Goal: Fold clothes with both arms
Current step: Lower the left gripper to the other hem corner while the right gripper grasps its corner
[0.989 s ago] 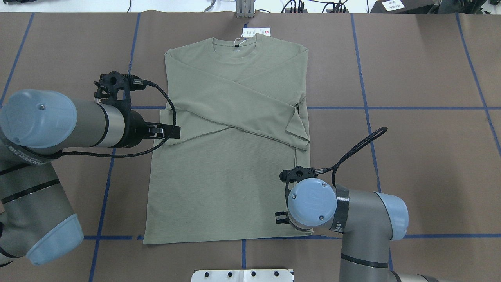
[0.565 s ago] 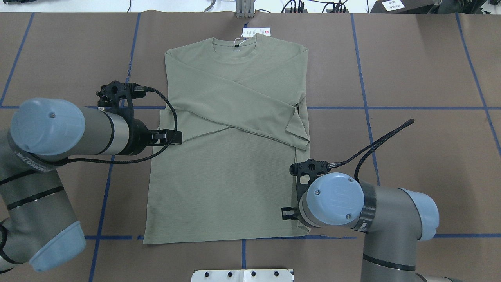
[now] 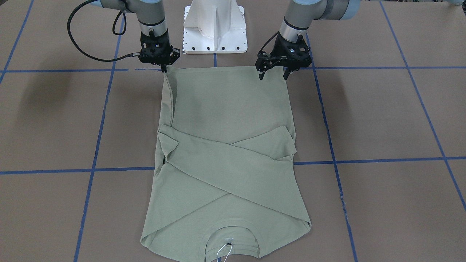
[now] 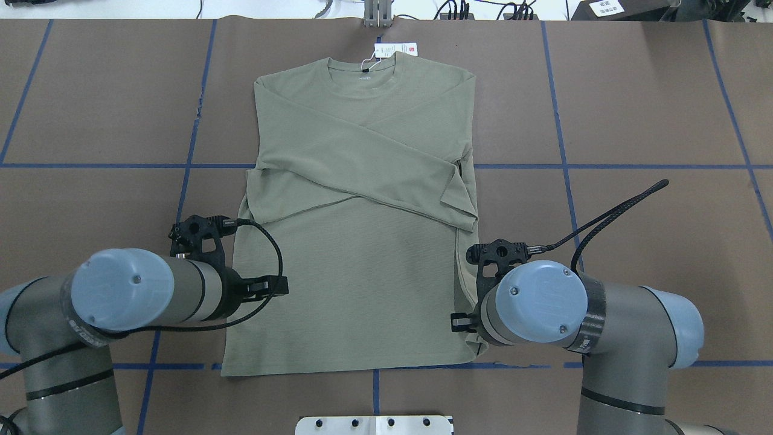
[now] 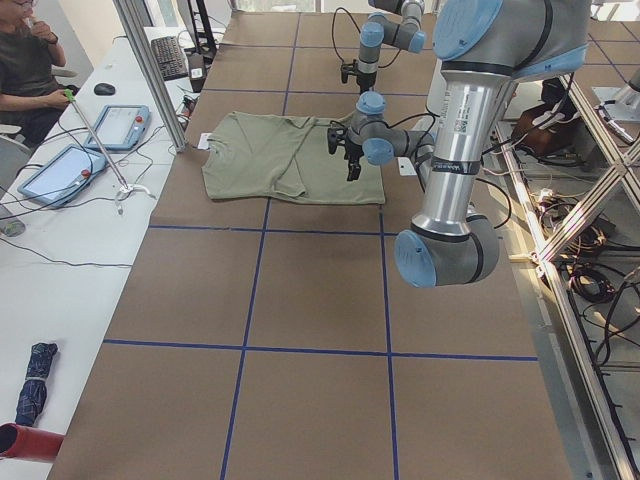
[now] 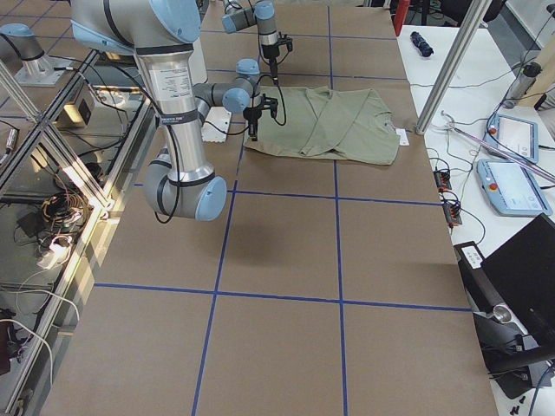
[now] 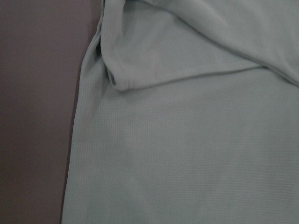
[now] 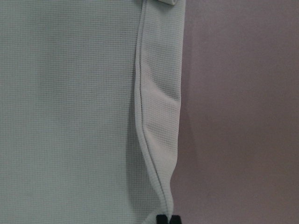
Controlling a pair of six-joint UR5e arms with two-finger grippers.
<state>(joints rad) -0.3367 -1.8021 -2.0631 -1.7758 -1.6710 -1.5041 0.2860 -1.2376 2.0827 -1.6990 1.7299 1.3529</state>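
The left gripper (image 3: 273, 74) hangs with its 2 fingers spread wide, tips pointing down over 1 hem corner of the green shirt (image 4: 356, 290). The tips do not touch the cloth. The shirt lies flat on the brown table (image 4: 634, 109) and stretches away from this gripper. Its collar and white hang tag (image 4: 395, 49) are at the end farthest from both grippers. The 2 sleeves are folded in and cross over the chest, well ahead of the fingers. 1 cuff (image 7: 119, 84) shows in the left wrist view, beside the shirt's edge. Across the hem, the right gripper (image 3: 164, 69) is pinched narrow on the other hem corner. There the side edge (image 8: 159, 140) rises in a ridge up to its fingertips.
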